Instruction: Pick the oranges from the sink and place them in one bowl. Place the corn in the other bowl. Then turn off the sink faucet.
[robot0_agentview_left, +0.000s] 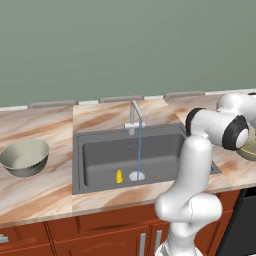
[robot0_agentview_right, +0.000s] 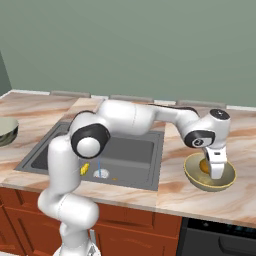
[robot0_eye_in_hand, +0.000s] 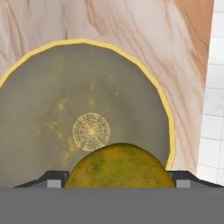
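Marbled tan counter (robot0_agentview_left: 45, 192) runs under a green wall, with the dark sink (robot0_agentview_left: 100, 160) set in it and water falling from the faucet (robot0_agentview_left: 135, 117). Right of the sink, the gripper (robot0_agentview_right: 216, 172) hangs inside the olive bowl (robot0_agentview_right: 192, 175), its fingers mostly hidden there. An orange (robot0_eye_in_hand: 120, 166) sits between the jaws, its lower half cut off; whether they press it cannot be told. Corn (robot0_agentview_left: 119, 176) lies near the drain. Far left stands the pale bowl (robot0_agentview_left: 25, 157).
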